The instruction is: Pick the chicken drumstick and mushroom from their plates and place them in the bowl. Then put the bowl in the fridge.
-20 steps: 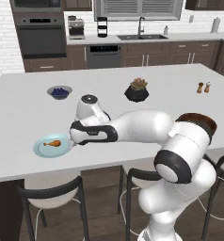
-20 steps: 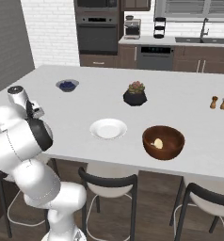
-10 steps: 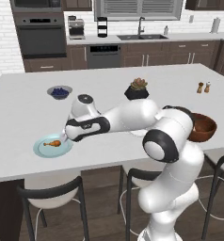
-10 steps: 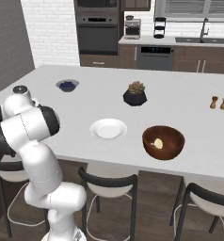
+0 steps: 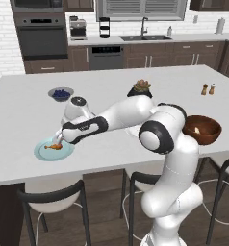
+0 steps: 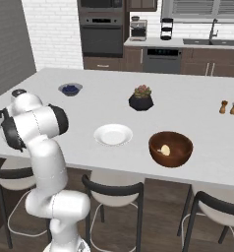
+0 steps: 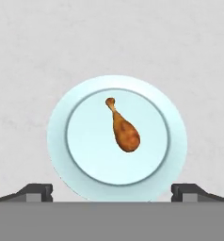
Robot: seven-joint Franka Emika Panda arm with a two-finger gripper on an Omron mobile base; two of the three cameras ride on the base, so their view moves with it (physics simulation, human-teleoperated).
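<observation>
Lying on the light blue plate [image 7: 57,141] at the centre of the hand view, the drumstick [image 7: 123,129] points its bone end toward the upper left; it remains untouched. In the left base view plate and drumstick [image 5: 53,147] sit at the left, near the counter's front edge. Over the last second the arm has swung further left and the gripper [image 5: 59,139] has come down over the plate, jaws spread wide, holding nothing. Judgement: approach nearly complete, descent and closing remain. The mushroom [image 6: 164,150] already rests in the bowl [image 6: 180,152], right of the bare white plate [image 6: 113,134]. Fridge step not yet begun.
</observation>
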